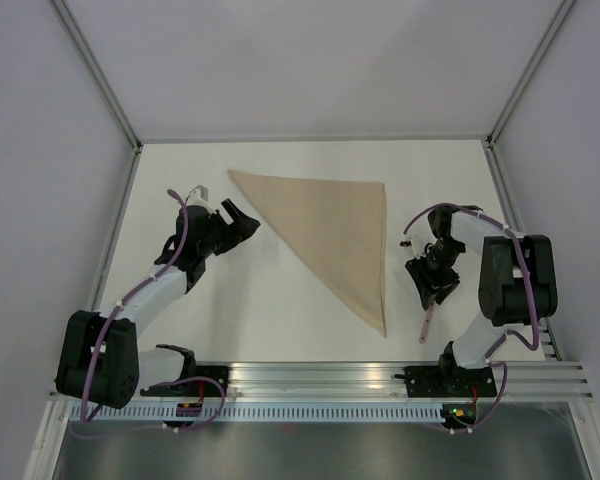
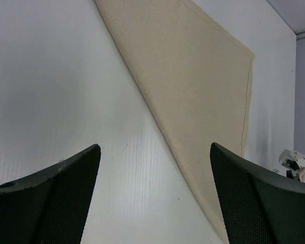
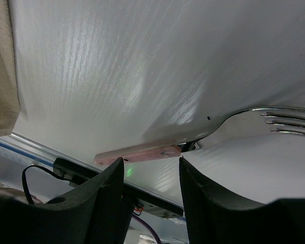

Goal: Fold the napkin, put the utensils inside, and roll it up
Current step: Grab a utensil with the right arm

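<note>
Both jaws gaped, right gripper [image 3: 151, 161] straddling the fork [image 3: 254, 122] by the table's [image 1: 280, 320] near-right corner; a skewed pinch might flick it.

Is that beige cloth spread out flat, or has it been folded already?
Folded, apparently once: the napkin lies flat as a triangle rather than a full square, with one long diagonal edge. It is not rolled up.
</note>
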Robot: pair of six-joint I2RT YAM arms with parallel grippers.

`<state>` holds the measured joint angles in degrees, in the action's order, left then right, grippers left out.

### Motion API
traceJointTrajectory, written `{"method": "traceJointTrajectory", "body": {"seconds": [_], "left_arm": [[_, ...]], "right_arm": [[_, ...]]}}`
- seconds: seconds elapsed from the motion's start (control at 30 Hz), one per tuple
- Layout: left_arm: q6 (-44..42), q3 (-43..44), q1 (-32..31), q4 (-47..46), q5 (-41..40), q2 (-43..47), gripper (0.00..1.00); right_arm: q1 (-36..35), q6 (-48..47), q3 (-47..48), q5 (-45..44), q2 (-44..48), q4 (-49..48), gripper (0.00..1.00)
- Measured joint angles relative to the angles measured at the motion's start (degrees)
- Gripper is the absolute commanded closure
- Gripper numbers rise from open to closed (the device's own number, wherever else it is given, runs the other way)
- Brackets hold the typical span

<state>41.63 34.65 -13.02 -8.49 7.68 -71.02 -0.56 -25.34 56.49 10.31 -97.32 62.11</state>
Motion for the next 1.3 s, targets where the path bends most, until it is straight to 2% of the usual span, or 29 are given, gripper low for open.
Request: {"method": "traceJointTrajectory", "body": {"seconds": [0.43, 0.97, 1.3], "left_arm": [[0.00, 0.00, 0.00, 0.04, -0.02, 0.26, 0.08], [-0.04, 0.37, 0.00, 0.26, -0.09, 0.26, 0.08], [-0.07, 1.51, 0.00, 0.63, -0.11, -0.63, 0.08]], "right_arm": [[0.04, 1.33, -0.33, -0.35, -4.42, -0.20, 0.53], [0.04, 6.56, 6.64, -0.72, -10.69, 1.49, 0.58], [-0.98, 8.24, 7.28, -2.75, -11.39, 1.29, 0.63]]}}
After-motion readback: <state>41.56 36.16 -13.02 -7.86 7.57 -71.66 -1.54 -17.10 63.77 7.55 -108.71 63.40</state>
